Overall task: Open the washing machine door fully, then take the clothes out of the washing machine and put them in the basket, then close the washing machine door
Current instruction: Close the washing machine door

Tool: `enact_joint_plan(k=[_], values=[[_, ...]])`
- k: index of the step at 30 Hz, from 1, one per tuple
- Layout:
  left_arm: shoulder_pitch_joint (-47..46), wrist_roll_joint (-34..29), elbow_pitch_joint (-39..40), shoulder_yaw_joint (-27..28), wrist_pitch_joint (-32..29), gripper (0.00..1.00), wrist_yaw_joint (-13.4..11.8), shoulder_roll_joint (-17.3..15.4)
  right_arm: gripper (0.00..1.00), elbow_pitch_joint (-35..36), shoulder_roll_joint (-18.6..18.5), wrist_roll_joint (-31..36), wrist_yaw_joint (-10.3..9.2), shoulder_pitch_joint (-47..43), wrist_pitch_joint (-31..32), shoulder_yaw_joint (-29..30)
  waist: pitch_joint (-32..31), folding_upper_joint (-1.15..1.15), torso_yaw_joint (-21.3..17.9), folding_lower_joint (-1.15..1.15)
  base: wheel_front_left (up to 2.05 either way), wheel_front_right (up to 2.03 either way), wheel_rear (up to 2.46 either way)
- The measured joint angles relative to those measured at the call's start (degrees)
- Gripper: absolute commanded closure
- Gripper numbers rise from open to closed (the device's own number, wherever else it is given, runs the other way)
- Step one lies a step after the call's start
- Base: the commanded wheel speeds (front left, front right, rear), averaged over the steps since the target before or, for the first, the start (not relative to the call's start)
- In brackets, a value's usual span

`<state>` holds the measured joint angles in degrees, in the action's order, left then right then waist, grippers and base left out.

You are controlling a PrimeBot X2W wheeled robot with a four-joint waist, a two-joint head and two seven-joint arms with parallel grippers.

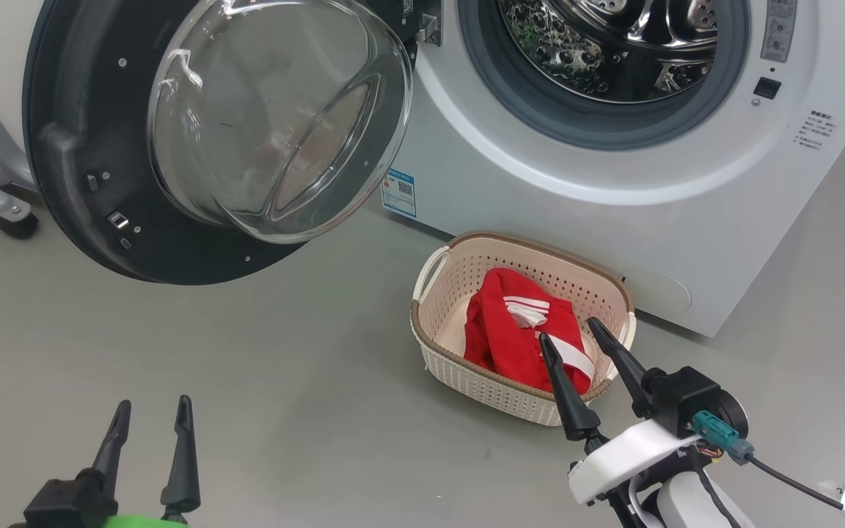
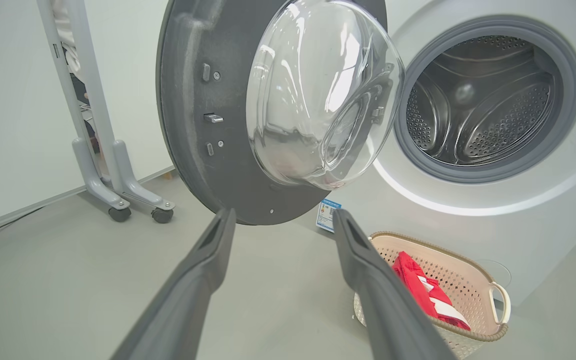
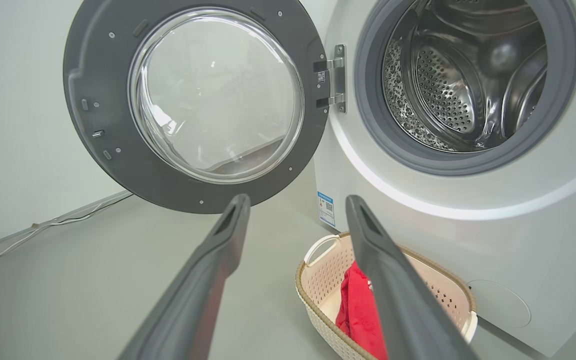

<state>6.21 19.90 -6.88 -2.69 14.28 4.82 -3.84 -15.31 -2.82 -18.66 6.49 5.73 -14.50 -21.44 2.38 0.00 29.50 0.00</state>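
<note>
Red clothes point(image 1: 518, 334) are lying in the basket point(image 1: 466, 381) at the washing machine's point(image 1: 613, 198) six o'clock; its drum point(image 1: 613, 44) is looking empty. The door point(image 1: 78, 147) is hanging wide open at nine o'clock, closing remaining. The left tool point(image 1: 155, 401) and right tool point(image 1: 568, 330) are gaping apart, empty.

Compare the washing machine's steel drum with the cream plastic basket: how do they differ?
The white washing machine's round steel drum is shiny and shows no clothes inside; the cream perforated plastic basket is matt, rectangular and holds the red white-striped garment. The drum opens sideways; the basket opens upward. Both have perforated walls.
</note>
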Motion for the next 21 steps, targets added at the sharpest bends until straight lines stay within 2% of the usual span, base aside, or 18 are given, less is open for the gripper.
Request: enact_joint_plan(k=[21], values=[[1.5, 0.0, 1.8, 0.9, 0.0, 0.0, -0.3, 0.2, 0.0, -1.2, 0.0, -0.6, 0.03, 2.0, 0.0, -1.2, 0.4, 0.0, 0.3, 0.0, 0.0, 0.0, 0.0]])
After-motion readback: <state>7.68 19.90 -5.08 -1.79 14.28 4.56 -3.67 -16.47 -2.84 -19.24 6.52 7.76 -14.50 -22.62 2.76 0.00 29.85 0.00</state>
